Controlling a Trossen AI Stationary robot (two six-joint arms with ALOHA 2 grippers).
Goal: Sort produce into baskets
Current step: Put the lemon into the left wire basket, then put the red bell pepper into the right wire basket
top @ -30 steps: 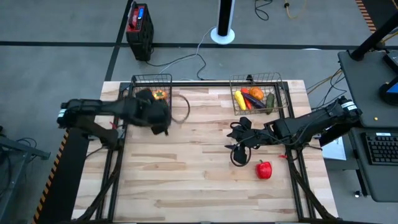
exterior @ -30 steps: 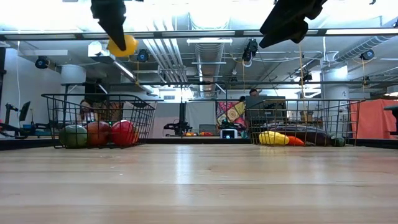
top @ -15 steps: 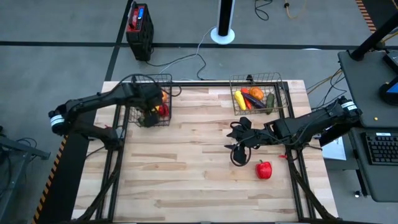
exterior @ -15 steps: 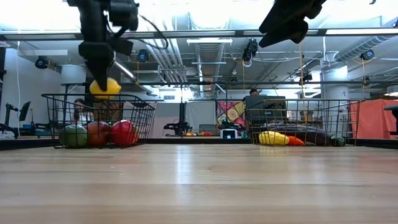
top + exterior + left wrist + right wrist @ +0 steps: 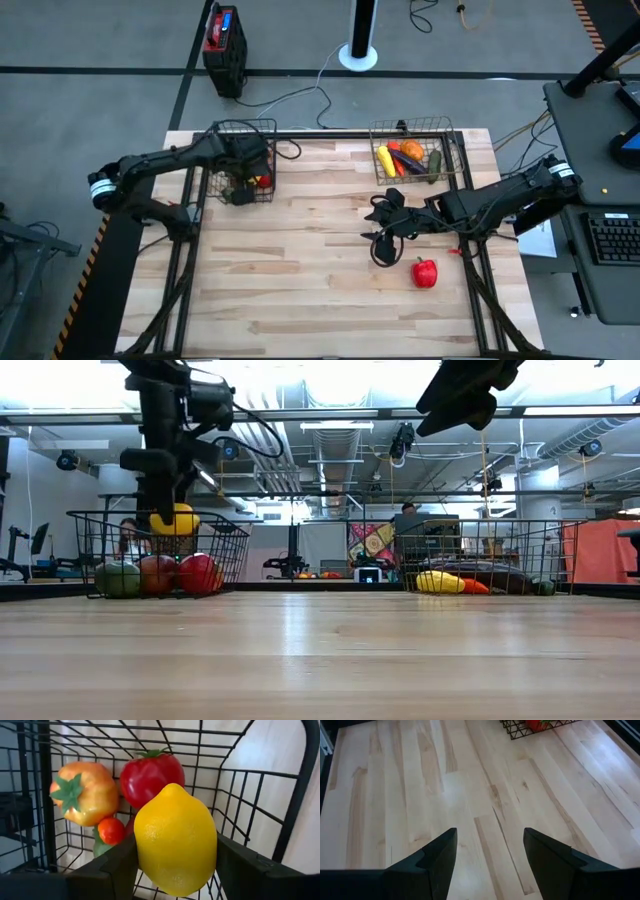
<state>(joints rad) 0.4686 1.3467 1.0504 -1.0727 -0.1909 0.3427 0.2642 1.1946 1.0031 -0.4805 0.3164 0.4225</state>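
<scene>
The left gripper (image 5: 175, 870), reaching into the left basket (image 5: 243, 128) at the upper left of the high view, has its jaws closed on a yellow lemon (image 5: 175, 840), one finger (image 5: 107, 870) on each side of the fruit. In the low view the lemon (image 5: 176, 520) sits just above the basket's rim (image 5: 160, 515), over a green fruit (image 5: 118, 579) and two red ones (image 5: 200, 573) resting on the basket floor. The wrist view looks down past the lemon at a red tomato (image 5: 151, 775), an orange-and-yellow fruit with a green stem (image 5: 85, 792) and a small red piece (image 5: 111, 830) inside the mesh.

The right gripper (image 5: 385, 225) hangs over bare table (image 5: 300, 280) at centre right of the high view, jaws partly open and holding nothing; its wrist view shows only wooden boards between its fingers (image 5: 437, 857). A red pepper (image 5: 425, 272) lies on the table just below and to the right of it in the high view.

The right basket (image 5: 415, 128), at the upper right of the table, holds yellow, orange, purple and green produce (image 5: 405, 155). A black-and-red box (image 5: 222, 40) stands on the floor beyond the table.
</scene>
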